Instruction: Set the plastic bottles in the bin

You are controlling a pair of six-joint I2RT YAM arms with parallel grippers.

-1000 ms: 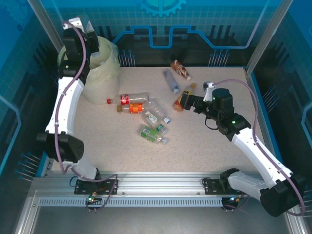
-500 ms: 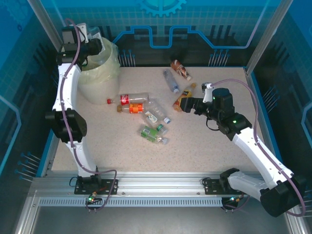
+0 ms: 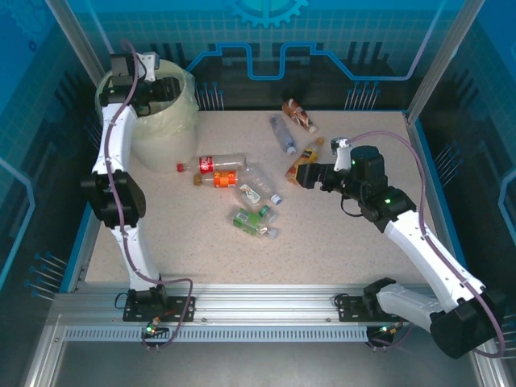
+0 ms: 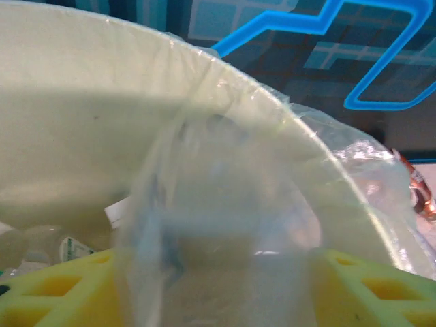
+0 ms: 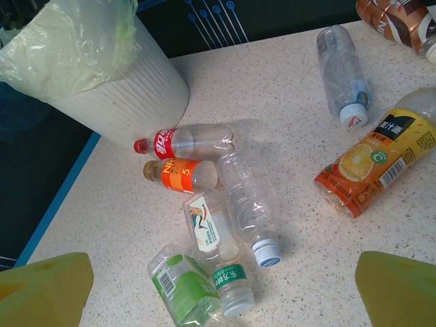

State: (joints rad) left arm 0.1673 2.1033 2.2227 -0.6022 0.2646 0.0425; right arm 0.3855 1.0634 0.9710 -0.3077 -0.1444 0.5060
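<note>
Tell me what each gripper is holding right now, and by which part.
Right gripper: nothing, wide open over the bottles. Left gripper, over the bin: something clear between its fingers; grip cannot be told.

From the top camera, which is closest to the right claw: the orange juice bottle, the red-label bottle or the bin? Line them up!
1. Orange juice bottle, just beside the right gripper.
2. Red-label bottle, mid-table to its left.
3. Bin, far-left back corner.
</note>
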